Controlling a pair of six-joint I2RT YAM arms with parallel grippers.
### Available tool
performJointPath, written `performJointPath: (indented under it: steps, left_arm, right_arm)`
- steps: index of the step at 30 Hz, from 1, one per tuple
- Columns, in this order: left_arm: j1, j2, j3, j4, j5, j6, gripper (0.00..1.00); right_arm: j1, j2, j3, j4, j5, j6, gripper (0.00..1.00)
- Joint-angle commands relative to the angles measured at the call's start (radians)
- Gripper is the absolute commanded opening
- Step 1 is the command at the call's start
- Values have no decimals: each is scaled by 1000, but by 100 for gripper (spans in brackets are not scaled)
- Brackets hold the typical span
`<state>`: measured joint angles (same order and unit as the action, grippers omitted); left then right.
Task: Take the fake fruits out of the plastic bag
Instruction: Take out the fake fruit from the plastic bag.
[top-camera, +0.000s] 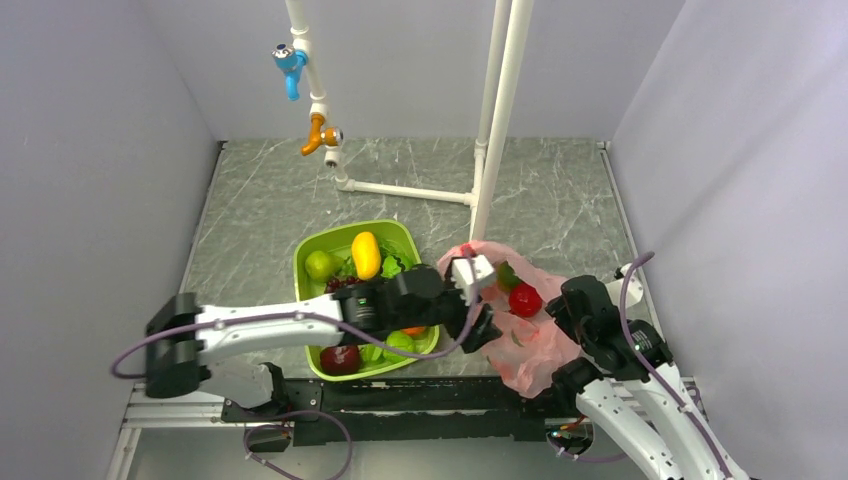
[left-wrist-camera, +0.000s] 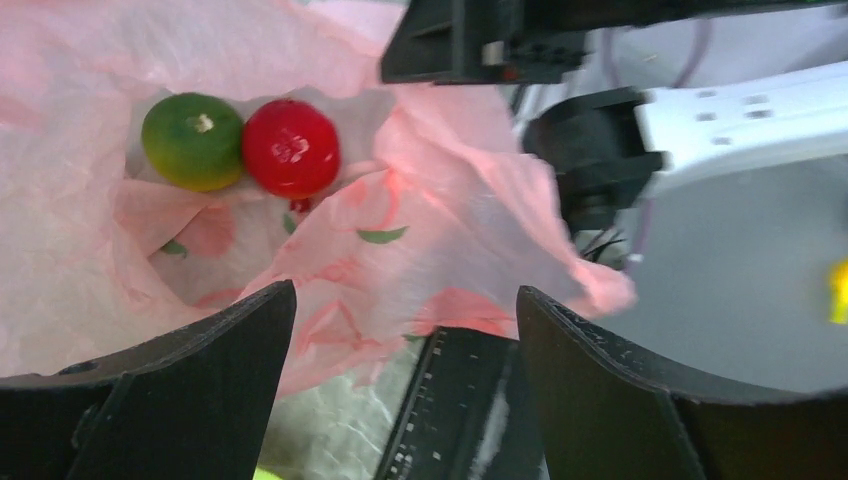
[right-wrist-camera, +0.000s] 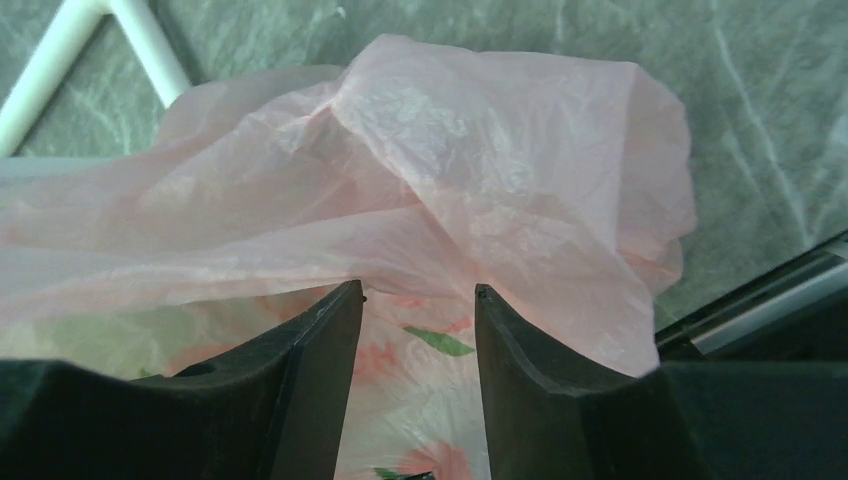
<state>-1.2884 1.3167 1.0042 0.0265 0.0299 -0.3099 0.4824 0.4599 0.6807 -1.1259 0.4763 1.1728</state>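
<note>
The plastic bag lies crumpled on the desk, at about 3 o'clock from the green tray in the top view. Its mouth is spread, and two of the fake fruits lie inside on the pink film. These are the green fruit and the red apple, which touches it at its 3 o'clock in the left wrist view. I cannot find the peach; perhaps a fold covers it.

The left claw is released, with its jaws wide apart. It is pointing into the bag mouth, and the two fruits are ahead at about 11 o'clock. A loose fold of film lies between the jaws but is not pinched. The right claw is at the 3 o'clock edge of the bag. Its jaws are partly apart, and as far as I can see they are not grasping the film that lies across its tips.

I judge that the fruits are light, hard and glossy. They are also round, so they may slip or roll away from a touch to one side. It is better to take the apple across its widest part, with one jaw on each side. The bag is thin, soft and crinkly, so it will move and collapse easily. The right claw should pinch the rim to hold the mouth open, and the left claw should avoid catching film together with the fruit.
</note>
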Motion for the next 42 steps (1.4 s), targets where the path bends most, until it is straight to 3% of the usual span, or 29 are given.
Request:
performJointPath:
  steps: [1, 5, 9, 13, 22, 26, 28, 30, 34, 42]
  left_arm:
    - [-11, 176, 138, 30, -88, 98, 85]
    - [-20, 312, 164, 146, -158, 123, 84]
    - [-20, 451, 258, 115, -257, 136, 79]
    - [-20, 581, 347, 96, -318, 140, 85]
    - [-19, 754, 522, 6, -451, 164, 94]
    - [-8, 811, 575, -4, -428, 158, 96]
    - [-1, 832, 589, -7, -424, 149, 96]
    - [5, 853, 601, -13, -418, 154, 96]
    - [10, 864, 597, -1, -409, 163, 92]
    - [12, 843, 583, -8, -365, 167, 59]
  right_arm:
    - [-1, 62, 61, -106, 103, 84, 47]
    - [-1, -22, 75, -83, 110, 77, 44]
    - [-1, -116, 116, -61, 131, 6, 44]
    - [-2, -129, 180, -106, 190, -16, 44]
    - [-2, -154, 168, -57, 164, -74, 45]
    - [-2, -149, 172, -48, 163, -96, 55]
    - [-2, -145, 181, -54, 175, -96, 73]
    - [-1, -141, 193, -50, 186, -110, 85]
    - [-2, -133, 239, -37, 212, -148, 94]
    - [-1, -119, 293, -17, 297, -238, 99]
